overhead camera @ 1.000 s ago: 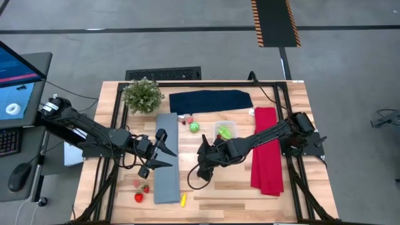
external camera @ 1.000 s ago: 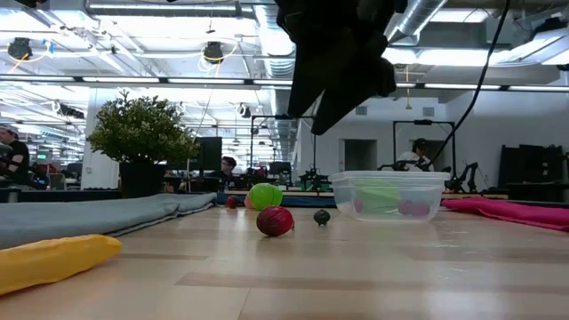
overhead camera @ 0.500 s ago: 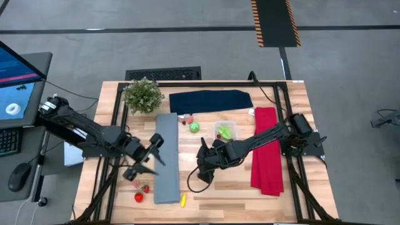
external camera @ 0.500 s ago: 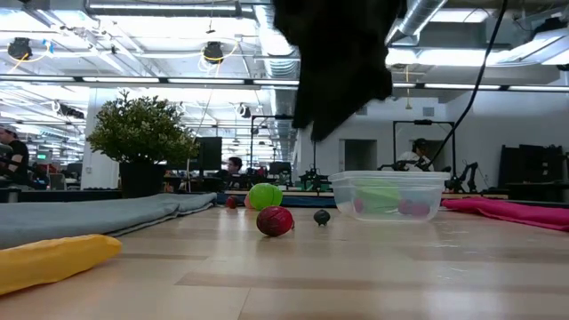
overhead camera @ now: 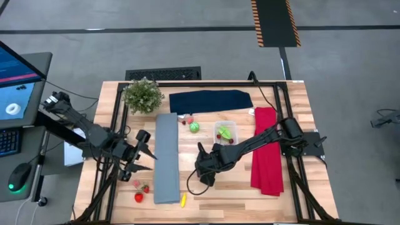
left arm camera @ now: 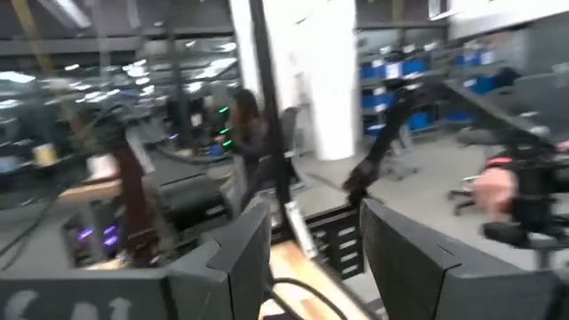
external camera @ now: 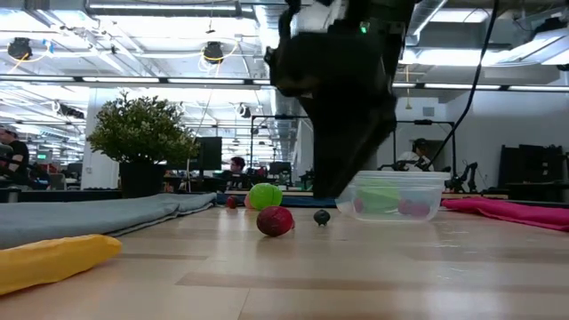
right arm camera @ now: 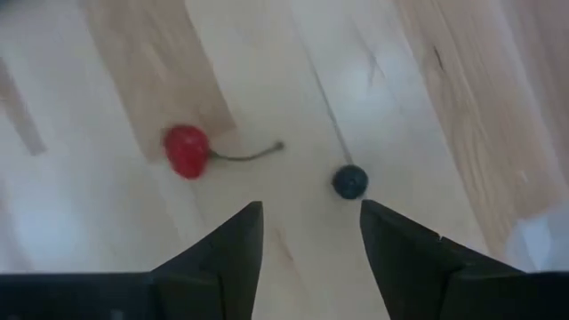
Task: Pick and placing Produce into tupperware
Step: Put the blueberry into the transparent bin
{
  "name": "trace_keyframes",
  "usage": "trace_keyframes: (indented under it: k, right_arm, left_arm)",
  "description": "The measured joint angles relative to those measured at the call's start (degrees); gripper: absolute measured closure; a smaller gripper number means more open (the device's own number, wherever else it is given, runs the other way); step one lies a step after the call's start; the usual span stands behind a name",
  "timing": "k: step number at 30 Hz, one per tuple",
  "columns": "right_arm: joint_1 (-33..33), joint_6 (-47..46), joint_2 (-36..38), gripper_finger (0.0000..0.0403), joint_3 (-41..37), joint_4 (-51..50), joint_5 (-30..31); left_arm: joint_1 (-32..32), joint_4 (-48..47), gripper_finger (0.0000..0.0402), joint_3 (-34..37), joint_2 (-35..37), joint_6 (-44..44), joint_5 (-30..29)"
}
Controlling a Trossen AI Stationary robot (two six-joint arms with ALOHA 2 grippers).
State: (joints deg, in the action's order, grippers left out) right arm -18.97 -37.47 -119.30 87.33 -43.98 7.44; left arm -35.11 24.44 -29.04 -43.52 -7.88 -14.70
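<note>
Cherry (right arm camera: 186, 150) just beyond right gripper (right arm camera: 311, 222), fingers spread, dark berry, perhaps (right arm camera: 350, 181), opposite gap

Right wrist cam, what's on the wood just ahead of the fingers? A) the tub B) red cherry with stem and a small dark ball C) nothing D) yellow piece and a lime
B: the right wrist view shows a red cherry with a thin stem and a small dark ball lying apart on bare wood, beyond the open right gripper.
</note>
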Motion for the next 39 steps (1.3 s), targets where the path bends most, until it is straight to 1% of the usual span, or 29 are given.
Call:
trace_keyframes:
  k: [2, 4, 5, 7, 10, 14, 21, 25, 29, 33, 39]
  right_arm:
    - [0.1, 0.0, -0.1, 0.0195, 0.0, 0.3, 0.0]
    - [0.2, 0.0, -0.1, 0.0198, 0.0, 0.7, 0.1]
    - [0.3, 0.1, -0.1, 0.02, 0.0, 0.8, 0.3]
    - [0.4, 0.3, -0.1, 0.0202, 0.0, 1.1, 0.4]
    - [0.5, 0.5, -0.1, 0.0206, 0.0, 1.1, 0.5]
    - [0.9, 0.9, -0.1, 0.021, 0.0, 1.2, 0.5]
    - [1.1, 1.5, -0.1, 0.0211, 0.0, 1.0, 0.7]
    - [1.6, 0.2, -0.1, 0.0211, -0.1, 0.9, 1.9]
    - [2.0, -0.1, -0.1, 0.0211, -0.1, 1.0, 1.8]
    - [1.9, -1.1, -0.1, 0.0211, -0.1, 1.0, 0.3]
    - [1.9, -2.6, -0.1, 0.0211, -0.1, 1.1, -0.2]
  left_arm:
    - [-0.8, -1.6, 0.0235, 0.0, 0.4, 2.3, -8.8]
    - [-1.4, -4.1, 0.0235, 0.0, 0.7, 4.8, -19.0]
    - [-1.7, -5.4, 0.0235, 0.0, 0.8, 6.0, -22.8]
    - [-1.8, -7.1, 0.0235, 0.0, 0.9, 7.9, -26.6]
    - [-1.8, -10.0, 0.0235, 0.0, 0.7, 10.2, -27.1]
    - [-1.2, -15.6, 0.0235, 0.0, 0.4, 15.6, -28.1]
    - [-0.7, -23.6, 0.0235, 0.0, 0.4, 22.5, -27.8]
    - [-0.7, -23.7, 0.0235, 0.0, 0.4, 23.3, -28.0]
    - [-0.8, -23.7, 0.0235, 0.0, 0.4, 23.7, -27.7]
    - [-0.8, -23.3, 0.0235, 0.0, 0.4, 23.3, -28.1]
    - [-0.8, -20.7, 0.0235, 0.0, 0.4, 21.2, -28.0]
